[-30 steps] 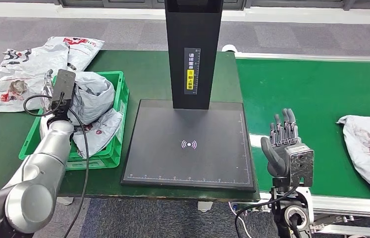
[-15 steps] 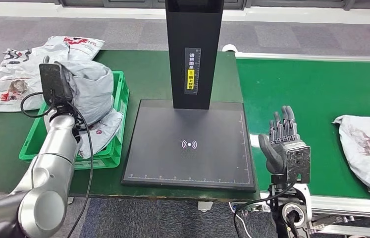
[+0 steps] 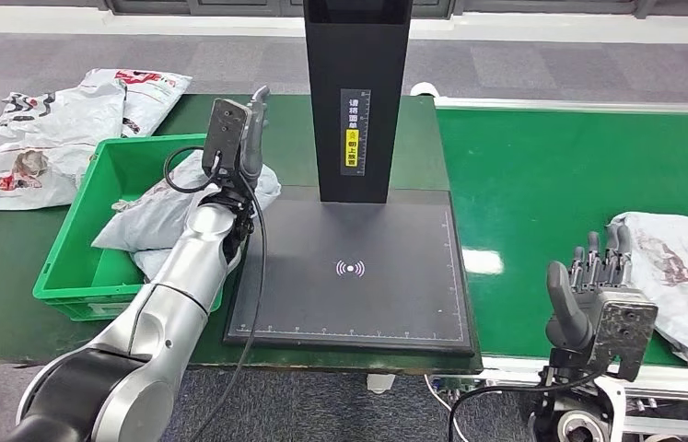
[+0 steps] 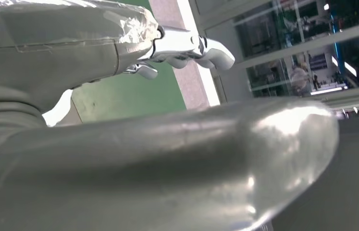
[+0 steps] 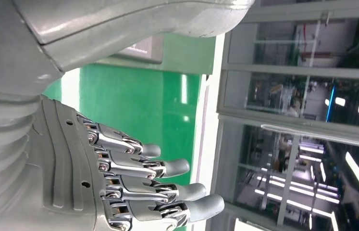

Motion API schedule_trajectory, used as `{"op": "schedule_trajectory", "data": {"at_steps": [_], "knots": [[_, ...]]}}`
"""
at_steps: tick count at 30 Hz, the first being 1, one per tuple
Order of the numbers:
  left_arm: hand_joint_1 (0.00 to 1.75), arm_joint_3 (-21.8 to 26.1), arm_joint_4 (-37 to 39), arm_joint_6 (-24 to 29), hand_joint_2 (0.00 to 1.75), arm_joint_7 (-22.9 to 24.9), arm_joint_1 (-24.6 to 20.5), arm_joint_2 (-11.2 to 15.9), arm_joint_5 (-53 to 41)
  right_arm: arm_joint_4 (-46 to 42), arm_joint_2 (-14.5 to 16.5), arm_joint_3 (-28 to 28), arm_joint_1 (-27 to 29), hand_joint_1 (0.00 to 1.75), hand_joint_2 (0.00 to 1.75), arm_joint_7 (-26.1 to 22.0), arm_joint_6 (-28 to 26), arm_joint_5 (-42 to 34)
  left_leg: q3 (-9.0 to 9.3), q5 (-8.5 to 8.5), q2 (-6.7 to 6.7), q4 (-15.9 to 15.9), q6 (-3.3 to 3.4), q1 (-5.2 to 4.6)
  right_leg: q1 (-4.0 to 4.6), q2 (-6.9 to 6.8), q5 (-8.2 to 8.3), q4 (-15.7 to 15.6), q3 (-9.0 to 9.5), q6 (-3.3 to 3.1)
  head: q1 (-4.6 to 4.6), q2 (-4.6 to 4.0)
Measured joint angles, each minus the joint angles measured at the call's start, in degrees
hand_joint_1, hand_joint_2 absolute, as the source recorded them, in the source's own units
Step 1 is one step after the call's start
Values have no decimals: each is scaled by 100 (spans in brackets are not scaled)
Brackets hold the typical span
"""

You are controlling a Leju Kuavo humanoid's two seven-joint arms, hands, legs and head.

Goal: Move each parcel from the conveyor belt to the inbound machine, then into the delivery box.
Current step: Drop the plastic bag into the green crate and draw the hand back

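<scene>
One grey parcel (image 3: 169,216) lay below the open, empty left hand (image 3: 250,138), over the edge of the green crate (image 3: 73,276). One parcel (image 3: 676,276) lay on the belt (image 3: 561,175). The right hand (image 3: 598,285) was spread wide, holding nothing.

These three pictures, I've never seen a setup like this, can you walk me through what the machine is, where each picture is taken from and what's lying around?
It is a humanoid robot sorting parcels. The wide picture comes from its head, looking down at a green table; the other two come from cameras at its wrists, close behind each hand.

The black flat plate with the tall post is the inbound machine. Beside it stands a green delivery box. The left hand is raised at the machine's corner, with a grey parcel draped below it over the box's edge; the hand is open and holds nothing. The right hand is open, holding nothing, next to another parcel on the conveyor belt. More bags lie beyond the box.
</scene>
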Motion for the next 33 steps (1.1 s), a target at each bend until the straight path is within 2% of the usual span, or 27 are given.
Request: {"op": "schedule_trajectory", "data": {"at_steps": [4, 8, 13, 28, 33], "knots": [[0, -61, 32, 41, 0, 53, -19, -15, 1, -94, 49, -103, 28, 0, 175, 2, 3, 22, 0, 7, -6, -2, -7, 7, 6, -3, -1, 5, 0, -2, -1, 0], [0, -122, 66, 316, 175, 98, -31, -14, -81, -191, 115, -216, 28, 0, 175, 38, 4, 74, 0, 8, -4, -2, -8, 10, 5, 1, 0, 8, 1, -3, 0, -1], [0, -152, 139, 644, 175, 226, -58, 9, -272, -339, 205, -342, 26, 0, 175, 98, 25, 108, -1, 8, -5, -2, -8, 9, 4, -1, 0, 7, 1, -3, -1, 0], [0, -159, 254, 701, 175, 237, -84, 45, -301, -449, 244, -414, 28, 0, 175, 103, 25, 115, 0, 8, -4, -2, -8, 9, 5, 0, 0, 7, 1, -3, -1, -1], [0, -159, 249, 457, 175, -125, -79, 43, -25, -449, 244, -414, 32, 0, 175, 98, -4, 78, 0, 8, -4, -2, -8, 9, 5, -1, 0, 7, 1, -3, -1, 0]]}}
